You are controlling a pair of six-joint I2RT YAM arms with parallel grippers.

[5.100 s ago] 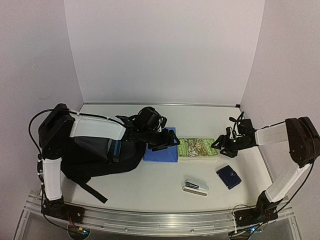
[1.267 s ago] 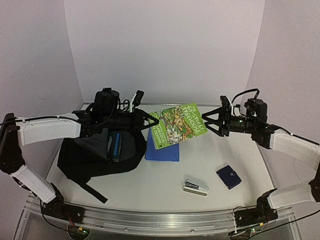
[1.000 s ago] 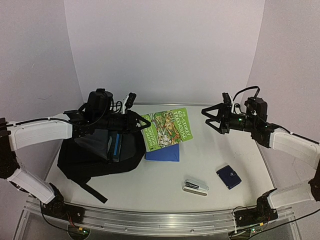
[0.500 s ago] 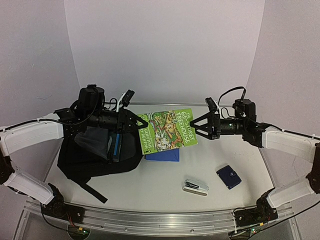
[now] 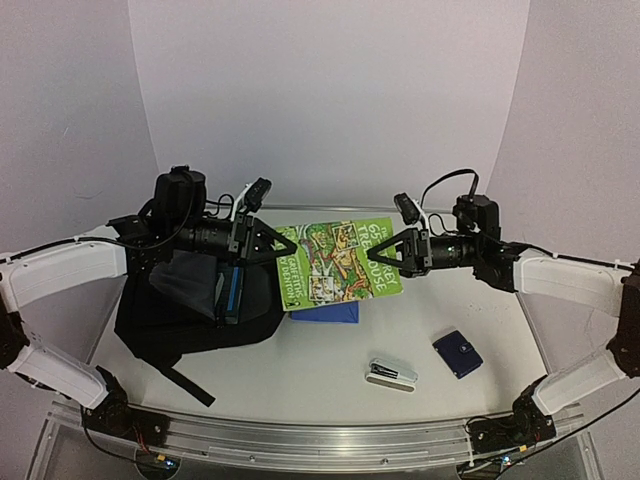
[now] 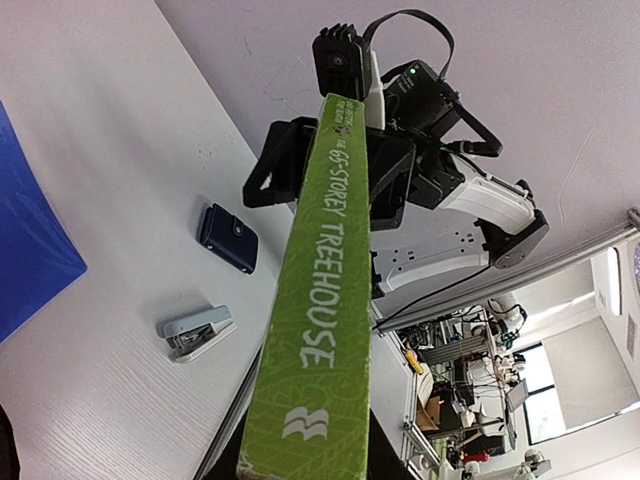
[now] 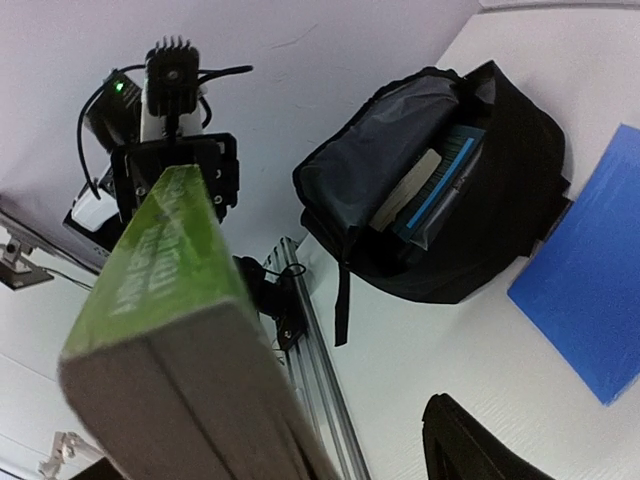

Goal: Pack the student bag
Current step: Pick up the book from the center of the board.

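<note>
Hanging aloft: green paperback book (image 5: 335,262), clamped by left gripper (image 5: 268,243); right gripper (image 5: 392,252) newly brought astride far edge, hold uncertain; bagging pending.

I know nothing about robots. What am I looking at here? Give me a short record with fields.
in the air: green book, held up between the two arms
left gripper: clamped on the book's left edge
right gripper: jaws around the book's right edge; firm grip unclear
bag: black backpack, lying open at the left, flat items inside
lying on the table: blue book, stapler, dark blue wallet
</note>
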